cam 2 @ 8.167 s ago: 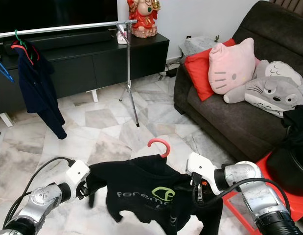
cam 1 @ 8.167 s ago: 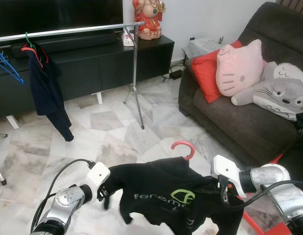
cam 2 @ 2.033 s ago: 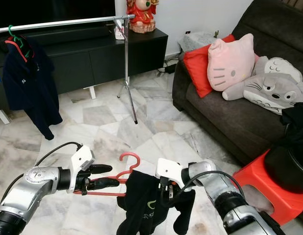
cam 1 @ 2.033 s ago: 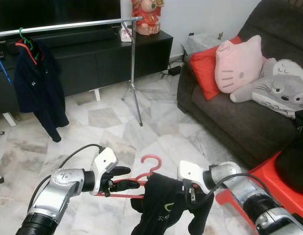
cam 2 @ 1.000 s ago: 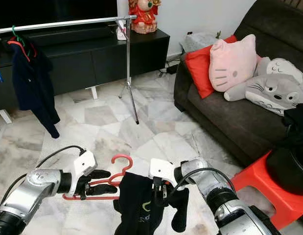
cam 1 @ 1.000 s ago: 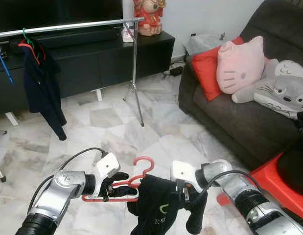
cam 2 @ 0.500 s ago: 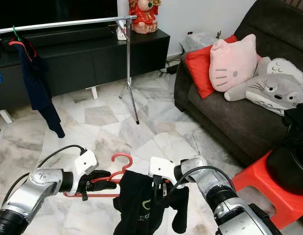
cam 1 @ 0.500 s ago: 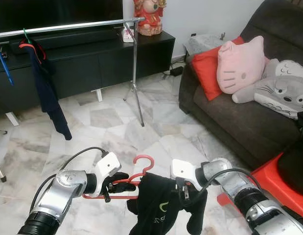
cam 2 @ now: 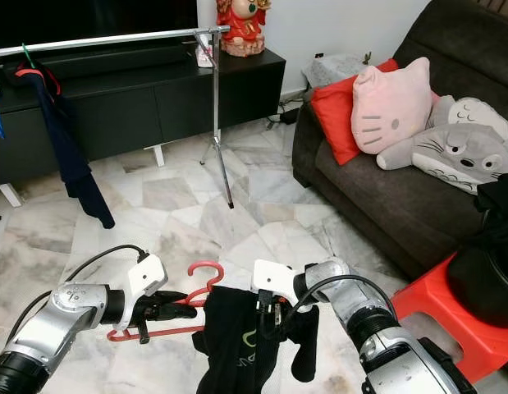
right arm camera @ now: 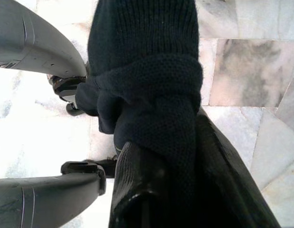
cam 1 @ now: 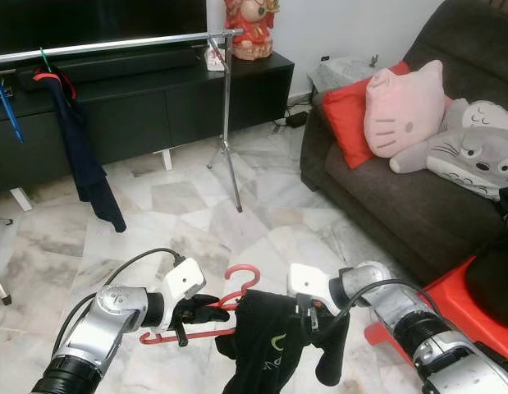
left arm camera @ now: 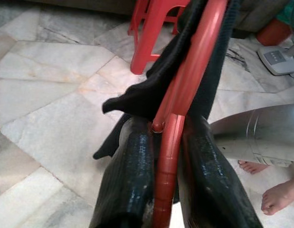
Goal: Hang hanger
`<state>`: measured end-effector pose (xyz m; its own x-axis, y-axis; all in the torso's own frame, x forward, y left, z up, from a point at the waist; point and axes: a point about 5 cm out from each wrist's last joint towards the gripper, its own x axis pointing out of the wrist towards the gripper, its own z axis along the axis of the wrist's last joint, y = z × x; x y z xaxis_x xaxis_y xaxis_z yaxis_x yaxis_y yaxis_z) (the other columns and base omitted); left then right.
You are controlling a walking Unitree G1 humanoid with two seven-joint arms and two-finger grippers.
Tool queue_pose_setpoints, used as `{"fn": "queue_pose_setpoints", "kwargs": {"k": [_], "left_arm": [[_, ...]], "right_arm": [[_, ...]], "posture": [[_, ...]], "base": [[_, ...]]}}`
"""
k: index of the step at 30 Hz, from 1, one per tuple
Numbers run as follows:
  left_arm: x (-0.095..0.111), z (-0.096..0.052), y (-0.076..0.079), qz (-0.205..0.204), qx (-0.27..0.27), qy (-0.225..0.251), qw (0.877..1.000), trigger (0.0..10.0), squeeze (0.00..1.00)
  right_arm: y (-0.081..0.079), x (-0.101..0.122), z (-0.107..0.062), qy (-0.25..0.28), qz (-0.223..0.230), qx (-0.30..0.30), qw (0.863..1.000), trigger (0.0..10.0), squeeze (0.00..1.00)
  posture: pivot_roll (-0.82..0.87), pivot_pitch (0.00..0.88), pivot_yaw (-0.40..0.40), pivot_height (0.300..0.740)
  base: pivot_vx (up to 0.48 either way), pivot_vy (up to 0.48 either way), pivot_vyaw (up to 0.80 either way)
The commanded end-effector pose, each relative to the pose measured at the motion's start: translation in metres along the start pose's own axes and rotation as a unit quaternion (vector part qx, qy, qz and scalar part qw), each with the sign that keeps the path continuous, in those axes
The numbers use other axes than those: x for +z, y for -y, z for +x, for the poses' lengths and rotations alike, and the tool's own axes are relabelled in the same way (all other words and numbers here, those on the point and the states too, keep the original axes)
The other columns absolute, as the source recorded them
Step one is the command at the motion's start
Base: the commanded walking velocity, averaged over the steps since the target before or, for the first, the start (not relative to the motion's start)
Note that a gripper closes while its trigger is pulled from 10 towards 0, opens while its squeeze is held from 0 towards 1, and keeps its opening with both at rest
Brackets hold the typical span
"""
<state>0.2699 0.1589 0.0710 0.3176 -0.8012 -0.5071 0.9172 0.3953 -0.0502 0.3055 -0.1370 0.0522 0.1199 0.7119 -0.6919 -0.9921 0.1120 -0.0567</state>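
Left eye view: the red hanger [cam 1: 206, 316] hangs low over the marble floor [cam 1: 262, 222], its bare left end clamped in the left gripper [cam 1: 198, 312], its right end buried in the black sweater [cam 1: 268, 349] that the right gripper [cam 1: 307, 313] grips. The hook curls up between the two grippers. Compared with half a second ago, the hanger tilts lower at its left end, and the navy garment [cam 1: 81, 160] on the far clothes rail [cam 1: 114, 45] has swung.

Right eye view: the sofa [cam 2: 401, 189] with its pink cushion [cam 2: 395, 100] stands far right, a red stool [cam 2: 450, 308] near right.

Left wrist view: both black fingers [left arm camera: 132, 175] press against the hanger's red bar, sweater fabric draped just beyond them.

Right wrist view: the fingers [right arm camera: 137, 180] are closed on a thick fold of dark knit.
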Motion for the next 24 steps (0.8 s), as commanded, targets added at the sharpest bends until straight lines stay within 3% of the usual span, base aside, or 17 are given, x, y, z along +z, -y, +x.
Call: {"fn": "queue_pose_setpoints", "kwargs": {"k": [1, 16, 24], "left_arm": [[0.010, -0.002, -0.008, 0.005, 0.027, 0.018, 0.999, 0.0, 0.00], [0.008, -0.003, -0.007, 0.023, 0.030, 0.044, 0.998, 0.0, 0.00], [0.010, 0.003, -0.006, 0.027, 0.042, 0.086, 0.995, 0.0, 0.00]], "right_arm": [[-0.001, 0.005, 0.002, 0.008, -0.012, 0.014, 1.000, 10.0, 0.00], [0.007, 0.003, -0.021, -0.026, -0.046, 0.044, 0.998, 10.0, 0.00], [0.014, 0.008, -0.033, -0.027, -0.053, 0.048, 0.997, 10.0, 0.00]], "posture": [[0.02, 0.000, -0.081, 0.740], [-0.01, 0.000, -0.095, 0.740], [-0.02, 0.000, -0.111, 0.740]], "base": [[0.000, 0.000, 0.00], [0.000, 0.000, 0.00], [0.000, 0.000, 0.00]]}}
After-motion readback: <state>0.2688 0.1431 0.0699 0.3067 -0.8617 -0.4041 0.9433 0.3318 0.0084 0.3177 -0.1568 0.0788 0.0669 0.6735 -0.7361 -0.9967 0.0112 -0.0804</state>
